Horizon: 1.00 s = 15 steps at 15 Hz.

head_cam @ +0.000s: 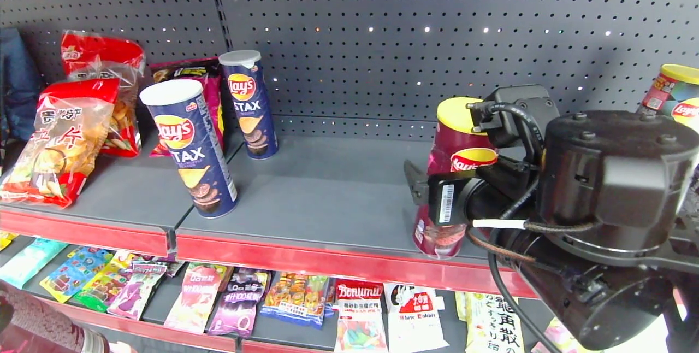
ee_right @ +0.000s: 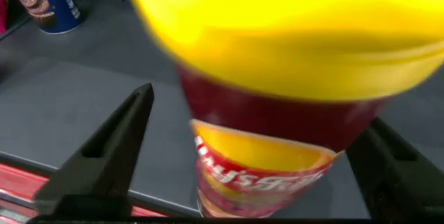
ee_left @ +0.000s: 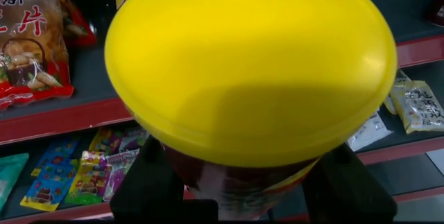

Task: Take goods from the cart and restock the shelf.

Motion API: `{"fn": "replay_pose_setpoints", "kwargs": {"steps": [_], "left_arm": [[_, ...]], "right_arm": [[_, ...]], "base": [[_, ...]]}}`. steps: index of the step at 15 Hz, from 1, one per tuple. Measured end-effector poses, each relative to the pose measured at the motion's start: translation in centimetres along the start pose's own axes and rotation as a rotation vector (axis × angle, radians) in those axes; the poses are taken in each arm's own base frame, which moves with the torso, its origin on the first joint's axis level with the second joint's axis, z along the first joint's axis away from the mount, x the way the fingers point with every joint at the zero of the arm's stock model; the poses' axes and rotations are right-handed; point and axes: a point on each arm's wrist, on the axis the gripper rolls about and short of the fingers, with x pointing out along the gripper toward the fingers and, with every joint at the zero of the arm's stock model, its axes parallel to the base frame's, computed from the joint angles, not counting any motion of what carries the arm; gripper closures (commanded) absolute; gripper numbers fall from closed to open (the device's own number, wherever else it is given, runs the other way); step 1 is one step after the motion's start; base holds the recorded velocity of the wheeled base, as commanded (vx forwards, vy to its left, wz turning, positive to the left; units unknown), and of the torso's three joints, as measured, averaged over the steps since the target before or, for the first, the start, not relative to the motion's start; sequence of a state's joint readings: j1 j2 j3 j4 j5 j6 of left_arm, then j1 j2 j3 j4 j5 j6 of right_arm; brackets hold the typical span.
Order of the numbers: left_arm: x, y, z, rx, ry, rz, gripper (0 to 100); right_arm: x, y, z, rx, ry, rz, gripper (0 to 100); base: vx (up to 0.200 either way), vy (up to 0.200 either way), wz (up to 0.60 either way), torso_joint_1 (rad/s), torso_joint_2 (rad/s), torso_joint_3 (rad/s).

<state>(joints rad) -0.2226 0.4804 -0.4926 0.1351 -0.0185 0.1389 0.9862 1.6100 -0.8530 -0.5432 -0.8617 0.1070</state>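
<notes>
A maroon chips can [head_cam: 445,153] with a yellow lid stands upright near the front edge of the grey shelf [head_cam: 327,194], right of centre. My right gripper [head_cam: 453,178] reaches around it from the right. In the right wrist view the right gripper [ee_right: 257,120] is open, its black fingers [ee_right: 104,161] standing on either side of the can [ee_right: 263,168] with a gap on one side. My left gripper [ee_left: 243,175] is shut on a second can [ee_left: 250,64] with a yellow lid, held out in front of the shelves.
Two blue chips cans [head_cam: 188,145] [head_cam: 248,104] stand on the shelf's left half, with snack bags [head_cam: 54,140] further left. Another yellow-lidded can [head_cam: 671,93] is at the far right. The lower shelf [head_cam: 306,336] holds several flat packets. The pegboard back [head_cam: 409,41] is bare.
</notes>
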Motion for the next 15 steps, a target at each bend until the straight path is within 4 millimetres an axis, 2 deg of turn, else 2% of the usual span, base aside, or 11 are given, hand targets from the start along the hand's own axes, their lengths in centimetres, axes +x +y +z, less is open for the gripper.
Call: {"fn": "replay_pose_setpoints", "kwargs": {"steps": [3,9,15], "left_arm": [[0.0,0.0,0.0,0.0,-0.002,0.0,100],[0.0,0.0,0.0,0.0,-0.001,0.0,100],[0.0,0.0,0.0,0.0,0.001,0.0,100]], "right_arm": [[-0.3,0.0,0.0,0.001,-0.003,0.004,0],[-2.7,-0.3,-0.1,0.0,-0.013,0.045,0],[-5.2,-2.1,-1.1,-0.015,-0.009,0.094,0]], "base": [[0.0,0.0,0.0,0.0,0.0,0.0],[0.0,0.0,0.0,0.0,0.0,0.0],[0.0,0.0,0.0,0.0,0.0,0.0]]}}
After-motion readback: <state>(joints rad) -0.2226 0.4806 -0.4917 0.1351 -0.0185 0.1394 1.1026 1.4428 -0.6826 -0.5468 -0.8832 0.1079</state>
